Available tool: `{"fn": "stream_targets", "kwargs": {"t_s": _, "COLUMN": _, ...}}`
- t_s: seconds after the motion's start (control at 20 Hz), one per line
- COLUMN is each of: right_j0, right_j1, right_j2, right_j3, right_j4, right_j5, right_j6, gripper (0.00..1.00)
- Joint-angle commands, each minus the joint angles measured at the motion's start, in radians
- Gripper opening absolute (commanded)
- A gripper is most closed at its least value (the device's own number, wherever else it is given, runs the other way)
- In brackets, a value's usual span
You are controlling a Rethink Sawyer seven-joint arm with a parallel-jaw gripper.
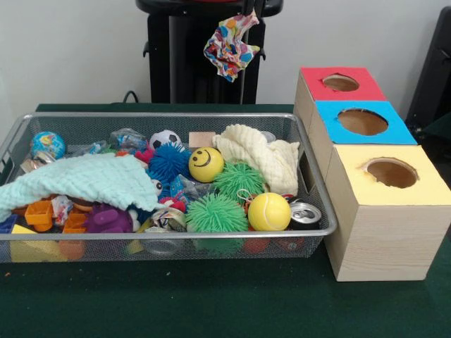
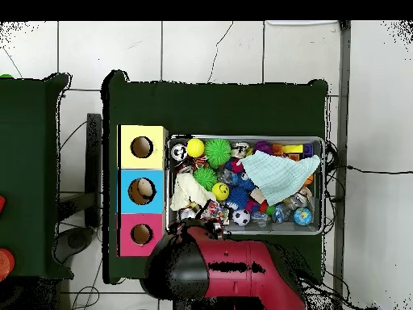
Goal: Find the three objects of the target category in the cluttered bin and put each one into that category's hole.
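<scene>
Patterned cloth (image 1: 231,44) hangs crumpled from the gripper (image 1: 248,14), jaws clamped on its top fold, high above the bin's (image 1: 176,116) far rim, left of the red-topped hole (image 1: 340,82); light, limp, non-fragile, best pinched at a bunched fold.

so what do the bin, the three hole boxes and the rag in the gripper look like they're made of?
Bin: silvery wire mesh, probably metal; contents show through its walls.
Boxes: pale wood, going by the visible grain, with matte red, blue and yellow tops that look painted or papered.
Rag: thin printed fabric, crumpled, hanging limp from the gripper.
</scene>
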Motion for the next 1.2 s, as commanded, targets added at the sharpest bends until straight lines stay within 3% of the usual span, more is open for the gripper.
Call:
{"fn": "stream_targets", "kwargs": {"t_s": 0.05, "right_j0": -0.111, "right_j1": -0.031, "right_j2": 0.116, "right_j3": 0.077, "right_j4": 0.099, "right_j5": 0.064, "right_j6": -0.163, "gripper": 0.00}}
{"fn": "stream_targets", "kwargs": {"t_s": 0.6, "right_j0": -0.135, "right_j1": 0.033, "right_j2": 0.154, "right_j3": 0.013, "right_j4": 0.056, "right_j5": 0.074, "right_j6": -0.086, "gripper": 0.00}}
{"fn": "stream_targets", "kwargs": {"t_s": 0.95, "right_j0": -0.136, "right_j1": 0.058, "right_j2": 0.186, "right_j3": -0.018, "right_j4": 0.040, "right_j5": 0.090, "right_j6": -0.091, "gripper": 0.00}}
{"fn": "stream_targets", "kwargs": {"t_s": 1.2, "right_j0": -0.108, "right_j1": 0.133, "right_j2": 0.197, "right_j3": -0.128, "right_j4": 0.013, "right_j5": 0.120, "right_j6": -0.047, "gripper": 0.00}}
